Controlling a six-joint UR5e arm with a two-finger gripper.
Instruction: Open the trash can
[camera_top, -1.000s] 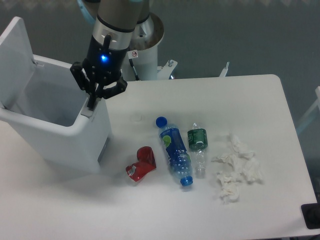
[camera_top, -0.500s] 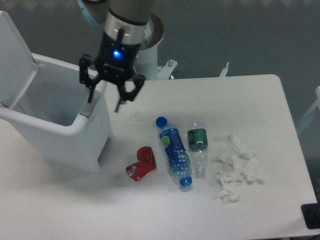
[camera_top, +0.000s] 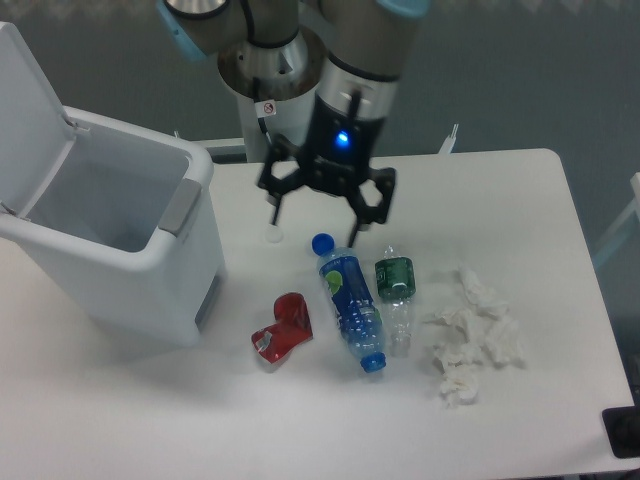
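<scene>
White tabletop (camera_top: 520, 190) carried everything. Well left of the gripper (camera_top: 312, 226) stood the trash can (camera_top: 120, 255), its lid raised. The gripper hung with fingers spread wide, holding nothing. Below it lay a red crushed can (camera_top: 283, 328), a blue bottle (camera_top: 349, 299), a green-labelled bottle (camera_top: 396, 288), and crumpled tissues (camera_top: 472, 335) further right.

Robot lab, white table (camera_top: 520, 190), arm pedestal (camera_top: 268, 95), grey floor (camera_top: 520, 70)
</scene>
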